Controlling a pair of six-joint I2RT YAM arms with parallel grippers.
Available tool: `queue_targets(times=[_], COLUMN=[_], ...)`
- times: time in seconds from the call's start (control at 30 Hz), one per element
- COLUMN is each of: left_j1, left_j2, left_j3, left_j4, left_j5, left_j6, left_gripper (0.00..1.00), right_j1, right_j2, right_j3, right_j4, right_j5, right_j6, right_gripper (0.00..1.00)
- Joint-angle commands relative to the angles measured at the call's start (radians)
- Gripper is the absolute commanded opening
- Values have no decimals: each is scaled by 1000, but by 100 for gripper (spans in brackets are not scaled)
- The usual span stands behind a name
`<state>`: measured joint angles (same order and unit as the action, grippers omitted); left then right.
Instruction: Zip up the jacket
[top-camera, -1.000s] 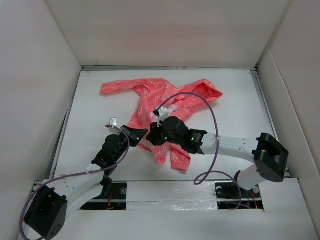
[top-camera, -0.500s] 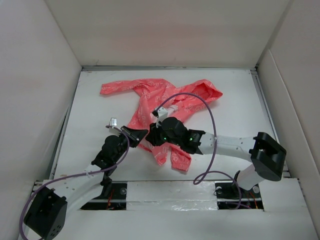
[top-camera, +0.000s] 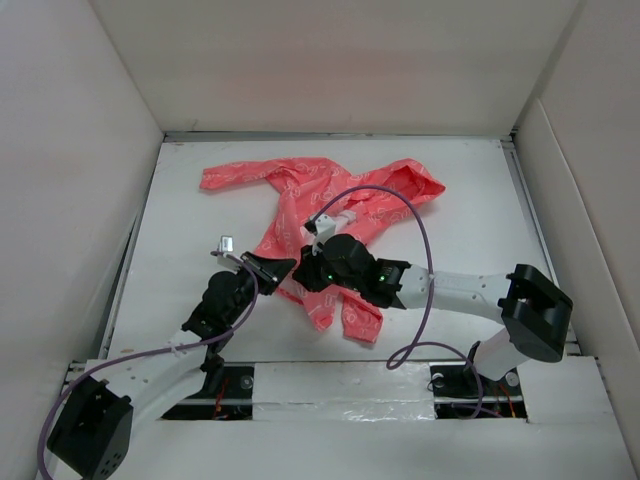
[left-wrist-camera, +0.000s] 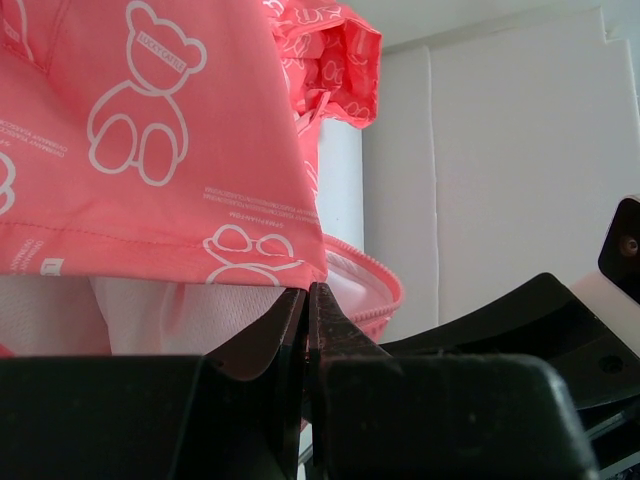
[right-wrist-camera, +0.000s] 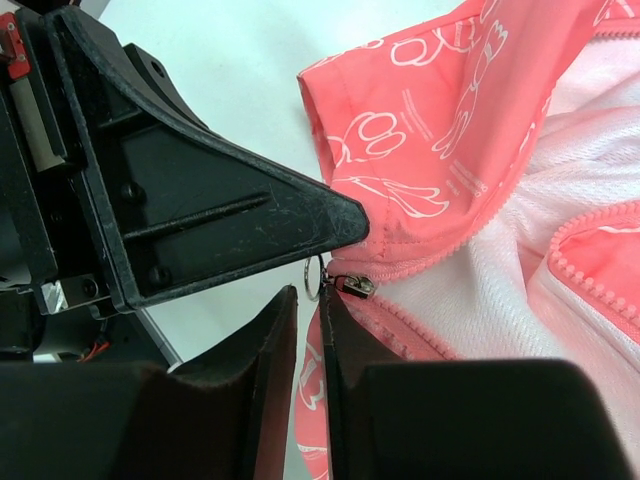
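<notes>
The jacket (top-camera: 322, 192) lies crumpled on the table (top-camera: 480, 200), from its middle toward its far side. At the table's middle, the left gripper (left-wrist-camera: 305, 296) is pressed closed on the hem corner. The right gripper (right-wrist-camera: 309, 300) keeps its 2 fingers narrowly apart at the zipper pull (right-wrist-camera: 352, 285); whether it grips, I cannot tell.

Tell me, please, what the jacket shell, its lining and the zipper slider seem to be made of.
The jacket shell: thin woven synthetic, probably; smooth, matte, finely creased, with white print on top. The lining: white mesh knit; tiny holes show. The slider: likely metal, going by its silvery glint.
</notes>
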<state>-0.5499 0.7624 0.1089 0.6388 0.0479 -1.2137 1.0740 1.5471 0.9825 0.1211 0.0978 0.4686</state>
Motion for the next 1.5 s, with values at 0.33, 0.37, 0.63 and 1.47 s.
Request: queue_targets(times=[0.33, 0.37, 0.63, 1.47], left_j1=[-4, -4, -4, -4], left_j2=[-28, -31, -29, -25], left_j3=[-12, -12, -5, 11], left_j4=[48, 45, 41, 30], left_j5=[43, 40, 41, 46], left_j6=[-9, -9, -3, 3], left_gripper=[0, 0, 0, 0], right_j1=[-5, -5, -14, 147], right_j2=[-24, -34, -146, -7], right_j3=[-5, -13, -59, 168], right_j4=[114, 120, 158, -238], right_j5=[40, 49, 108, 338], right_j6=[10, 8, -10, -232], right_gripper=[5, 2, 0, 39])
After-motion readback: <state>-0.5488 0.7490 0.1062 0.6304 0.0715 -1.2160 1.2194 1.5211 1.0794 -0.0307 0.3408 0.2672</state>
